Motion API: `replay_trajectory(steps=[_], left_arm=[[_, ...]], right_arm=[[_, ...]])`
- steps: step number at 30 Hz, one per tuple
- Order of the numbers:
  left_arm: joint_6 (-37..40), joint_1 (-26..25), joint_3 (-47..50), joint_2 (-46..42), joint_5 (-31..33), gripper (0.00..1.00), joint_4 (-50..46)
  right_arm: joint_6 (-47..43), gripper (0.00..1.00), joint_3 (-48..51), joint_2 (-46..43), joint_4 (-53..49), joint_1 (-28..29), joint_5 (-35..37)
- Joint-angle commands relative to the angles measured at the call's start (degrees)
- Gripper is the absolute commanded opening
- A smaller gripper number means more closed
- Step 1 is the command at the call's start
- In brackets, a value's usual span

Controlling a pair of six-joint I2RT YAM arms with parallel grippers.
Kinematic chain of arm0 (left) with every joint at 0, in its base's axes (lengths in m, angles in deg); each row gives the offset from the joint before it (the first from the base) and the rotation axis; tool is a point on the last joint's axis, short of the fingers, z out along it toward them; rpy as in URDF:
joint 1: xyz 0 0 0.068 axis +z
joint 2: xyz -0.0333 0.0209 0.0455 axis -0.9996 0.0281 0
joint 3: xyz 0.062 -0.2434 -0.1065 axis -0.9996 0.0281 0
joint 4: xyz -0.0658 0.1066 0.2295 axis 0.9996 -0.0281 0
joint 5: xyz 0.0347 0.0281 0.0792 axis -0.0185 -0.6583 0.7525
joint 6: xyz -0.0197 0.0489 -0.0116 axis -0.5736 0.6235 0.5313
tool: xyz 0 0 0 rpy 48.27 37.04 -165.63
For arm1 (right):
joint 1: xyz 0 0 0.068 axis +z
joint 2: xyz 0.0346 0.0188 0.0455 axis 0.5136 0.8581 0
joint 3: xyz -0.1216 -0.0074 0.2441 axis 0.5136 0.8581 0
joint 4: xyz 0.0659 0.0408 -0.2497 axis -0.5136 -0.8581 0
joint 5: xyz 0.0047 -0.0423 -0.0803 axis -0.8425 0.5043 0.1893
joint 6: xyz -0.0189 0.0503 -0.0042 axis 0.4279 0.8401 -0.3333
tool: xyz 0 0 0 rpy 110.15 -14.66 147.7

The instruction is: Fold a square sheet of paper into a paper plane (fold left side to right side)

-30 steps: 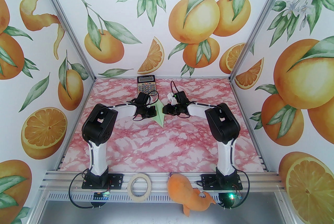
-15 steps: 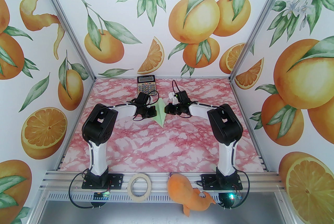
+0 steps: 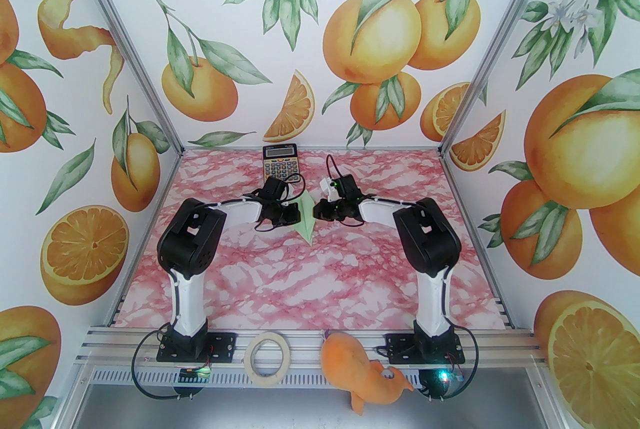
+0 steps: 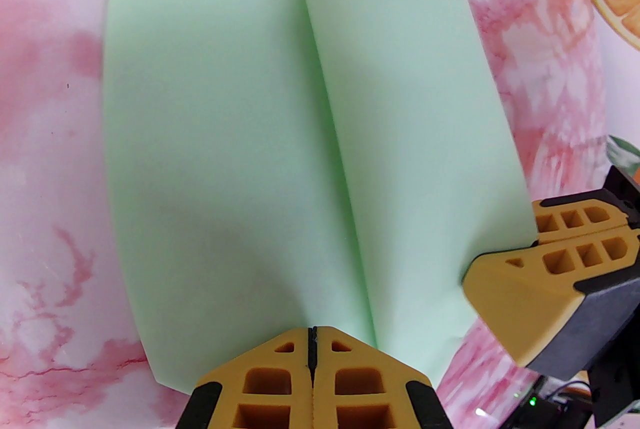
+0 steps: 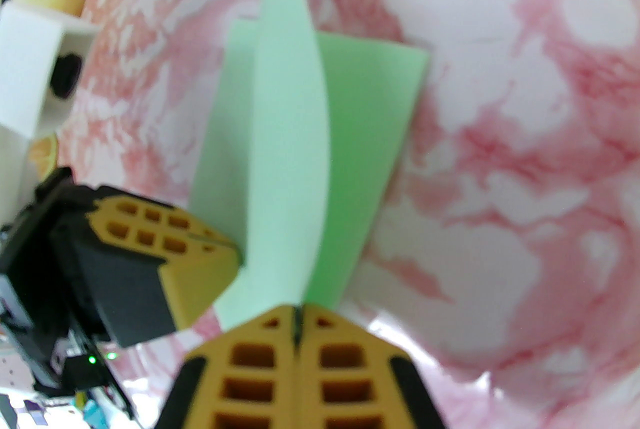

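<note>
The square sheet of paper (image 4: 210,142) is pale green with one centre crease. Its left half lies flat on the pink marbled table (image 3: 280,277), while its right half (image 5: 290,142) stands up as a curved flap. My right gripper (image 5: 297,317) is shut on the near edge of that flap. My left gripper (image 4: 312,342) is shut, its tip resting on the sheet at the near end of the crease. Seen from above, the left gripper (image 3: 296,215) and right gripper (image 3: 315,212) face each other across the sheet (image 3: 306,226). The paper plane is still unfinished.
A black-and-orange calculator (image 3: 280,163) lies at the table's far edge, just behind the arms. A roll of beige tape (image 3: 268,358) and an orange plush toy (image 3: 360,369) sit on the near rail between the arm bases.
The right gripper has closed on the flap. It swung slightly right with the flap raised, then came back left, and the flap now stands lower. The left arm has stayed put.
</note>
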Motion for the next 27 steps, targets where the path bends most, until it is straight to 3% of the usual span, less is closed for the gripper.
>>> replay_trajectory(steps=[1,27], left_arm=[[0.7,-0.9,-0.3,2.3,-0.2,0.02,-2.5],[0.9,-1.1,-0.7,2.8,-0.6,0.01,-2.8]], right_arm=[[-1.1,0.00,-2.1,1.9,-0.6,0.3,-0.2],[-1.6,0.01,-4.3,4.2,-0.7,1.0,-1.2]])
